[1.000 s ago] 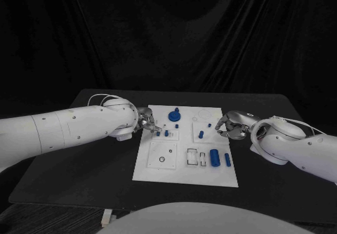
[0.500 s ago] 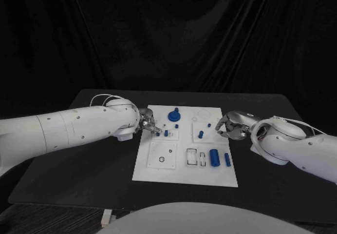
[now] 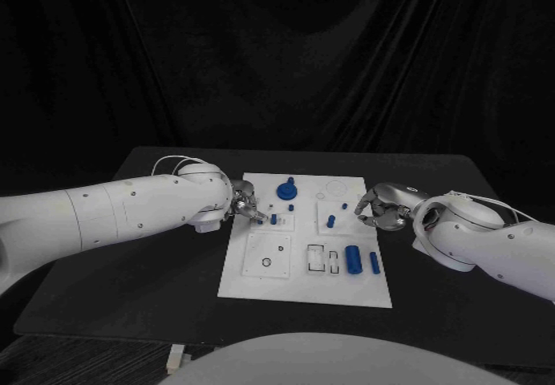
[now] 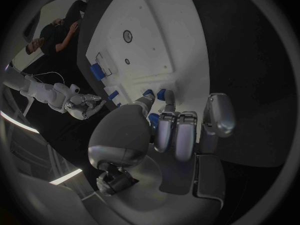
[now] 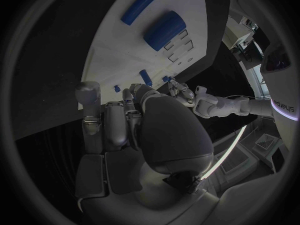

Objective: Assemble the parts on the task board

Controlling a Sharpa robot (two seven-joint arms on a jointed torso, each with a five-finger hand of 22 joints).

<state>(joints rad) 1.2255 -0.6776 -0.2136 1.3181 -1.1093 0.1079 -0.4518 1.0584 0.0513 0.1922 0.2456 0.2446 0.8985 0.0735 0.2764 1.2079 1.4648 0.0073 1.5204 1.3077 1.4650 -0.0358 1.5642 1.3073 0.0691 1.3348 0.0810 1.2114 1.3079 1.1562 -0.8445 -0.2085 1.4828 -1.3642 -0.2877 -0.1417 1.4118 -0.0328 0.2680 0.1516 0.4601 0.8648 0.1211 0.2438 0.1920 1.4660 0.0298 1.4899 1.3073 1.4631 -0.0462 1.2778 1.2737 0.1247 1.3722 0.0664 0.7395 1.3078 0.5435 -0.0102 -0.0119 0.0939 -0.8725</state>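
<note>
- Head view: the task board (image 3: 303, 277) lies mid-table. My left hand (image 3: 242, 204) sits at its nine-o'clock edge, fingers drawn together beside a small blue peg (image 3: 274, 217). My right hand (image 3: 379, 210) sits at three o'clock.
- Left wrist view: my fingertips (image 4: 164, 96) pinch around a blue part (image 4: 154, 93) on the board.
- Right wrist view: my right hand's fingers (image 5: 122, 120) are curled; whether they hold anything, I cannot tell.

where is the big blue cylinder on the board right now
In the head view, the big blue cylinder lies on the task board's near right part, beside a thinner blue peg.
</note>
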